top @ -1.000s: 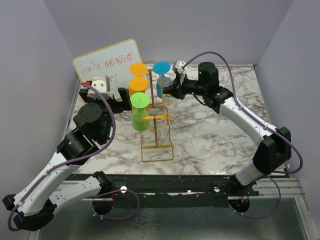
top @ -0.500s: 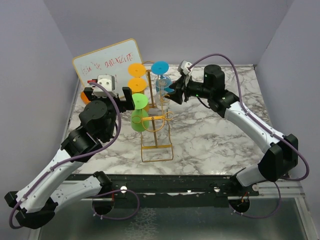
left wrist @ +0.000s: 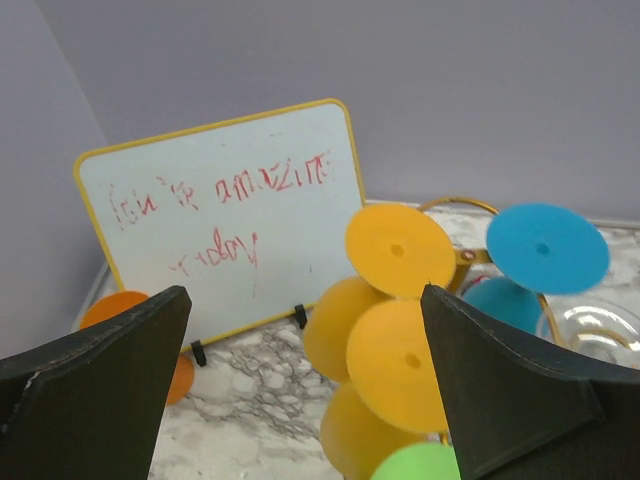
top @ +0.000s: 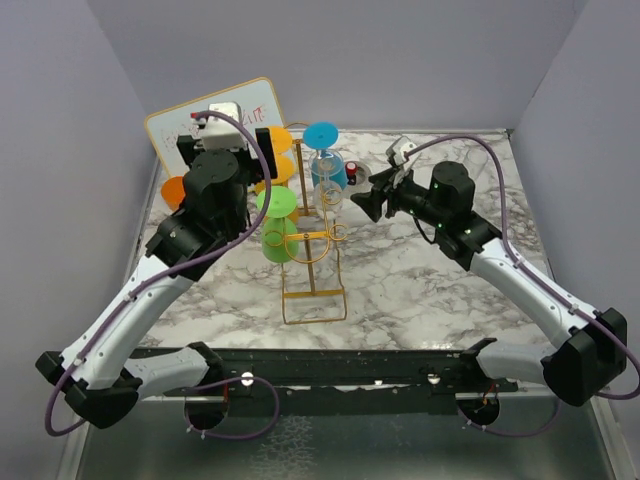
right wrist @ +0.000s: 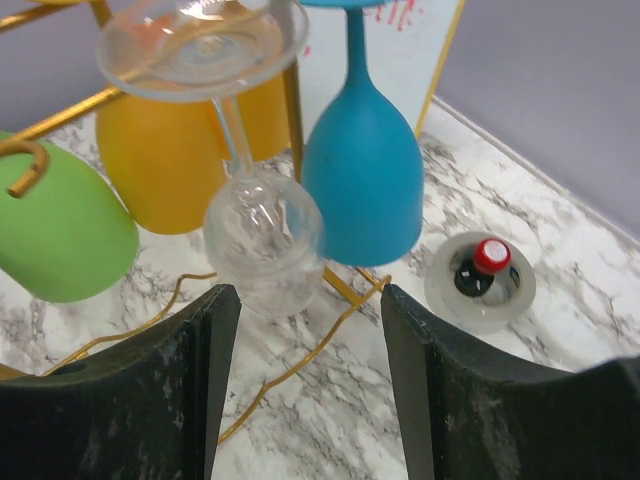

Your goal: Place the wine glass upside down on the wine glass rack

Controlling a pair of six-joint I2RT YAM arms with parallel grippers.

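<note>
"On that marble table [top: 440, 270], what takes up the most room?"

"Both arms. The left gripper [left wrist: 305, 300] is raised at the back, facing the whiteboard [left wrist: 220, 210] with red scribble on it. Its fingers are spread very wide, with nothing between them. The right gripper [right wrist: 305, 295] points at the rack from the right side. Its fingers are apart too, and they grip nothing."

"And the rack itself?"

"The wine glass rack [top: 312, 265] stands about mid-table. It's thin gold wire, and its rectangular base lies flat on the marble. The orange glasses [right wrist: 170, 160], a green glass [right wrist: 60, 230] and a blue glass [right wrist: 362, 190] hang from it, feet up and bowls down."

"Where is the wine glass?"

"The clear wine glass [right wrist: 262, 235] hangs upside down on the rack, foot up by the gold wire and bowl below. From the right wrist it sits between the orange glasses and the blue glass, just ahead of the parted fingers and not touching them."

"Anything smaller?"

"A little red-capped thing [right wrist: 480, 280] on a round clear disc sits on the marble near the blue glass. I can't tell what it is."
</note>
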